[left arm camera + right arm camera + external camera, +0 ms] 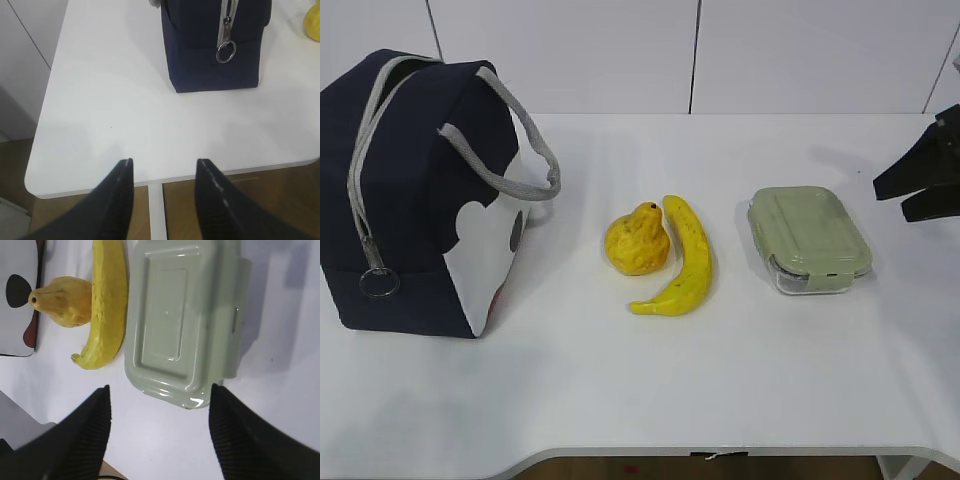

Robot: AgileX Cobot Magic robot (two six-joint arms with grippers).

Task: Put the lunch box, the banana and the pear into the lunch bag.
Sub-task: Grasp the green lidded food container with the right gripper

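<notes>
The white table (620,390) carries everything, and behind it stands a white panelled wall (620,50).

The lunch bag (410,200) is the biggest thing. It stands upright at the left end of the table, with its white side panel turned to the fruit and its grey webbing handles (525,130) arching over the top. In the left wrist view the bag is straight ahead of the left gripper (164,172), well apart from it, with only bare table between them. The grey zipper runs down the dark face toward this gripper, and the ring pull (226,51) hangs at its lower end. The left gripper hovers above the table's near edge with its fingers apart and nothing between them.

The lunch box (182,320) lies flat with the sage-green lid up, just ahead of the right gripper (160,400). Its long axis runs away from the gripper, and its near short end is between the lines of the two fingers. The right gripper is wide open and holds nothing; it does not touch the box.

The banana (107,305) lies just left of the box, parallel with it, with one pointed tip toward the gripper. The box and the banana are near but apart.

The pear (65,301) stands left of the banana, touching it or nearly, upright with the narrow dark-tipped end pointing up.
</notes>
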